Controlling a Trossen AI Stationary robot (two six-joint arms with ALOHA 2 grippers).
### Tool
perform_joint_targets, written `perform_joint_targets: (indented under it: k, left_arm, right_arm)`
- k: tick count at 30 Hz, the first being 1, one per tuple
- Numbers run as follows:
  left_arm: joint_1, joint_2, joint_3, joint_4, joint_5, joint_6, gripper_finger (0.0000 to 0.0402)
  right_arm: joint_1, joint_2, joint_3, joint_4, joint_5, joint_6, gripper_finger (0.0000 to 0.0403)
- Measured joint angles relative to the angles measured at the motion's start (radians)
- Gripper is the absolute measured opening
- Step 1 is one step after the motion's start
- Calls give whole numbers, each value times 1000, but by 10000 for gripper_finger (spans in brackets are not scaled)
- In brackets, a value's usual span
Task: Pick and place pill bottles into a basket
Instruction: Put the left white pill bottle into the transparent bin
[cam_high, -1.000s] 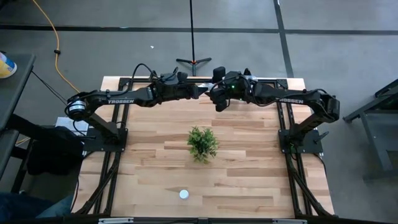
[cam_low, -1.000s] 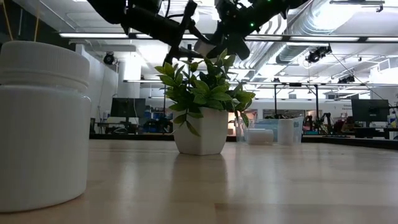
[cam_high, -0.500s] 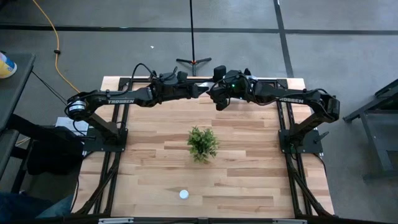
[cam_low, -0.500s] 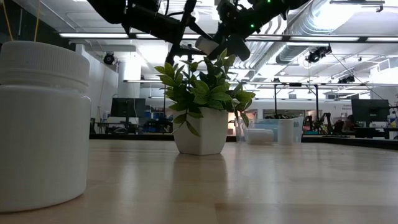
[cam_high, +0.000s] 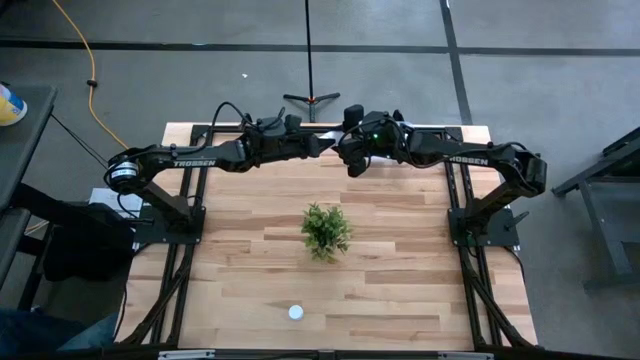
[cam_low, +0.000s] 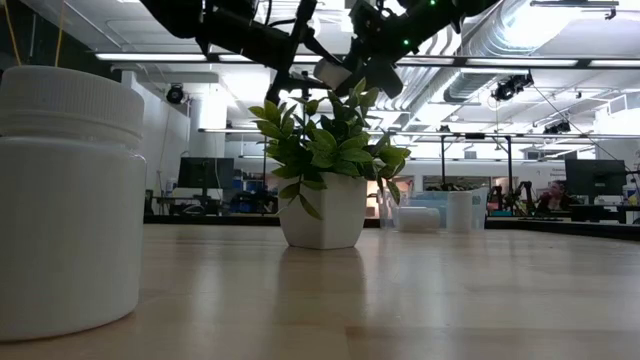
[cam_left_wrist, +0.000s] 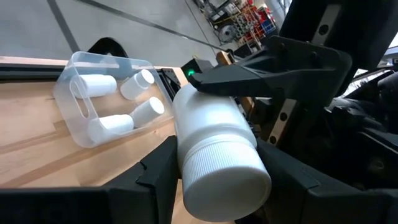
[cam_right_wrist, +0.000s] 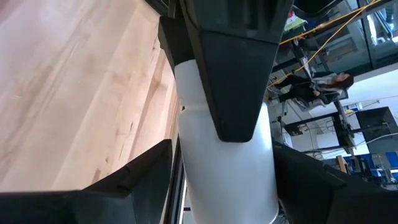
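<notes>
Both grippers meet high above the far middle of the table, the left shut and the right still part open around one white pill bottle (cam_left_wrist: 214, 143), which also shows in the low view (cam_low: 335, 72) and the right wrist view (cam_right_wrist: 227, 149). My left gripper (cam_left_wrist: 221, 183) comes from the left (cam_high: 322, 146), my right gripper (cam_right_wrist: 227, 186) from the right (cam_high: 349, 156). The clear basket (cam_left_wrist: 74, 118) stands on the table below with four bottles lying in it. Another pill bottle (cam_high: 295, 312) stands upright near the front edge, large in the low view (cam_low: 70, 200). My left gripper holds the bottle between its two fingers at the ribbed cap end (cam_left_wrist: 193, 165), one finger on each side. The bottle is lifted clear of the table and tilted. My right gripper has the same bottle between its two fingers on the smooth body (cam_right_wrist: 186, 168), coming from the opposite side; one of its fingers (cam_left_wrist: 267, 65) lies across the body's far end.
A small green potted plant (cam_high: 326, 230) stands mid-table, in front of the grippers in the low view (cam_low: 325, 170). Bare wood lies to either side of it. The basket shows behind the plant in the low view (cam_low: 435, 212).
Both grippers and the bottle between them have hardly moved.
</notes>
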Motion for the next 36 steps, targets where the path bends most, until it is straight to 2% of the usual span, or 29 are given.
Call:
perform_joint_targets:
  k: [13,22,26,36]
  left_arm:
    - [0,0,0,-1,-23,0,211]
    - [0,0,0,-6,-22,-1,211]
    - [0,0,0,-4,-22,1,213]
    - [1,0,0,6,-22,11,287]
  right_arm:
    - [0,0,0,12,5,4,242]
    - [0,0,0,10,9,-6,174]
    - [0,0,0,10,14,-6,166]
    - [0,0,0,11,33,11,160]
